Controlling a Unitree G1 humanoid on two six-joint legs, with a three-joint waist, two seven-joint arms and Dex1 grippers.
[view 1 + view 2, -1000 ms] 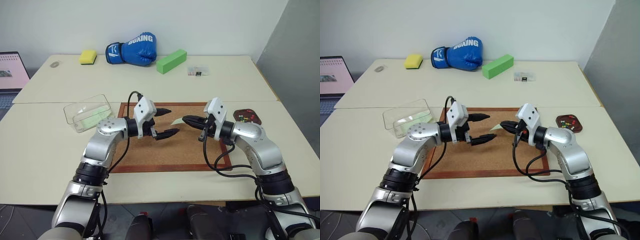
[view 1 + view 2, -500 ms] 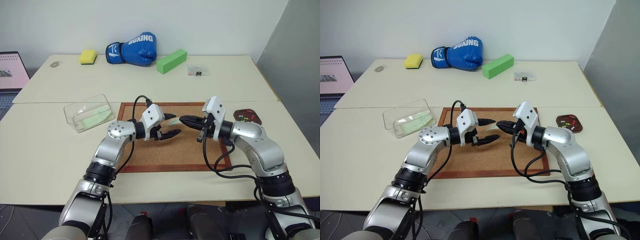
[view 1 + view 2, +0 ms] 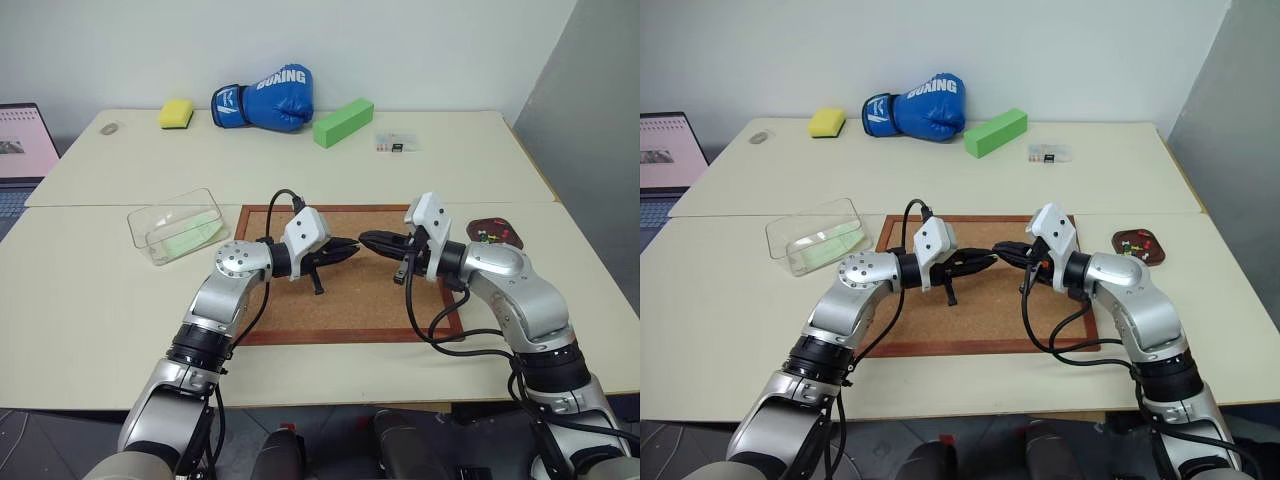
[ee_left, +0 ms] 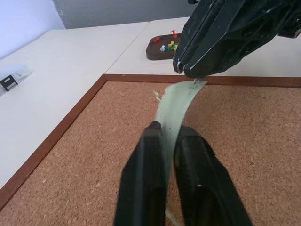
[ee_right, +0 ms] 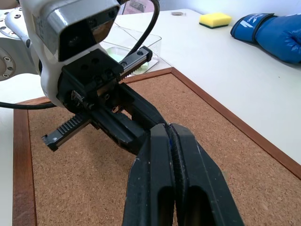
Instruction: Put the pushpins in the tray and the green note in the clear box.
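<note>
The green note (image 4: 178, 99), a pale mint slip, hangs in the air over the cork board (image 3: 370, 300), stretched between my two grippers. My left gripper (image 3: 349, 249) is shut on its near end, and in the left wrist view the slip runs between its fingers (image 4: 153, 141). My right gripper (image 3: 366, 240) is shut on the far end, tip to tip with the left. The small dark tray (image 3: 508, 238) sits on the table right of the board with several coloured pushpins (image 3: 484, 233) in it. The clear box (image 3: 140, 238) stands left of the board with another pale green slip lying inside.
At the back of the table lie a blue boxing glove (image 3: 265, 98), a yellow sponge (image 3: 176, 113), a bright green foam block (image 3: 343, 122) and a small clear packet (image 3: 396, 142). A laptop (image 3: 25, 150) sits at the far left edge.
My left gripper, wide open a second ago, has closed its fingers on the free end of the note. My right gripper has kept still, holding the other end.
</note>
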